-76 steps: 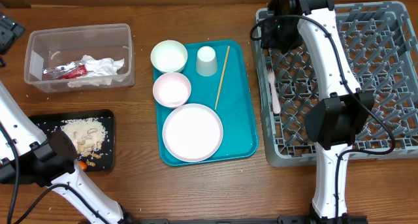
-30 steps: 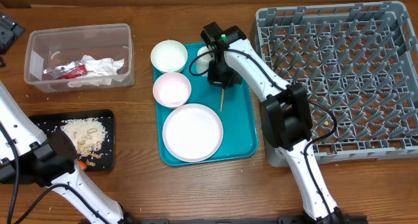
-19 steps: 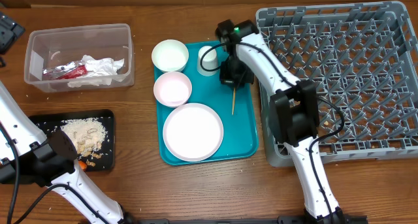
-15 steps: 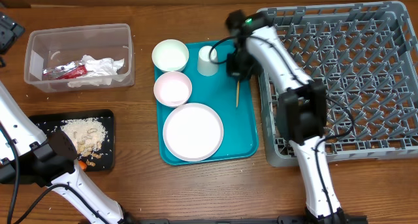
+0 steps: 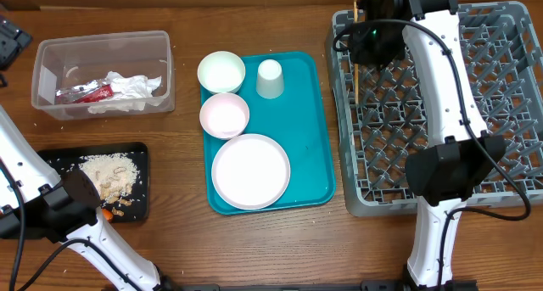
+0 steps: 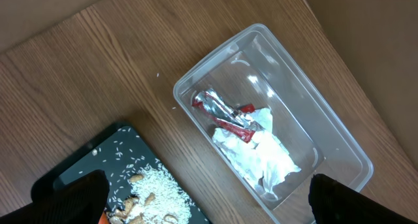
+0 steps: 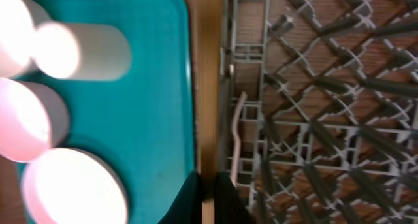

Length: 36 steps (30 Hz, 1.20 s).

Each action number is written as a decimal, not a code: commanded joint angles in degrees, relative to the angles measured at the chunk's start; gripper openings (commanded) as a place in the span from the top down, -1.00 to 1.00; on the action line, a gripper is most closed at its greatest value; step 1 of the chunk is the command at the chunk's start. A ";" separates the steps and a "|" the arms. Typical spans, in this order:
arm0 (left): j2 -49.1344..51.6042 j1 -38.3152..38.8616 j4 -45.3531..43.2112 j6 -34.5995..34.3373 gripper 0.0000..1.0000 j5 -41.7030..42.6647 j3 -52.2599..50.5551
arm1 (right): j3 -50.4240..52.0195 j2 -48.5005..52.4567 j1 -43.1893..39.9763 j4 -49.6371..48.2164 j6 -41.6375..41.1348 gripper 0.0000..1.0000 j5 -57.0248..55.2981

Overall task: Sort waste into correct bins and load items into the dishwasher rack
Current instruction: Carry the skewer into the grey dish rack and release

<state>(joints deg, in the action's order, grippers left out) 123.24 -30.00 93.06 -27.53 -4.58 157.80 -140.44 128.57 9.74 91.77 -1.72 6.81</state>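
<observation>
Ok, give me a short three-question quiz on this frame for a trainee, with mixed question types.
1. True or false: the cup sits on the teal tray.
2. The crumpled napkin lies in: A) the black tray, B) the clear tub, C) the teal tray.
3. Fill in: the teal tray holds ___ small bowls.
Key: 1 true; 2 B; 3 two.

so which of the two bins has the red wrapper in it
The clear plastic tub at the back left; the red wrapper lies inside it beside a crumpled napkin. The black tray holds crumbly food bits instead.
</observation>
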 commanded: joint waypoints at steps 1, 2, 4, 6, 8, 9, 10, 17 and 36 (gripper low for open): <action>0.42 0.44 -0.09 -0.79 -1.00 -0.48 0.13 | 2.89 0.57 -0.31 -0.87 3.39 0.92 -6.01; 0.42 0.44 -0.09 -0.81 -1.00 -0.48 0.13 | 3.65 0.57 -0.37 -1.49 3.65 0.92 -5.97; 0.42 0.39 -0.09 -0.81 -1.00 -0.50 0.13 | 5.03 0.68 -0.48 -2.56 3.69 0.92 -5.90; 0.42 0.35 -0.09 -0.79 -1.00 -0.50 0.13 | 5.97 0.68 -0.48 -3.06 3.67 0.92 -5.88; 0.42 0.35 -0.09 -0.81 -1.00 -0.48 0.13 | 6.25 0.70 -0.48 -2.99 3.39 0.54 -5.84; 0.42 0.37 -0.09 -0.81 -1.00 -0.48 0.13 | 6.25 0.70 -0.48 -2.99 3.21 0.23 -5.66; 0.42 0.42 -0.09 -0.81 -1.00 -0.48 0.13 | 6.25 0.70 -0.48 -2.99 2.89 0.06 -5.66; 0.42 0.42 -0.09 -0.81 -1.00 -0.48 0.13 | 4.94 0.63 -0.48 -2.05 -4.46 -0.09 -5.01; 0.42 0.39 -0.11 -0.81 -1.00 -0.46 0.13 | 4.37 3.96 -0.31 0.28 -17.11 0.88 -2.64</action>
<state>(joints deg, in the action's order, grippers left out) 123.24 -30.00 93.06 -27.53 -4.60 157.80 -134.69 130.63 9.67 91.44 -15.33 4.10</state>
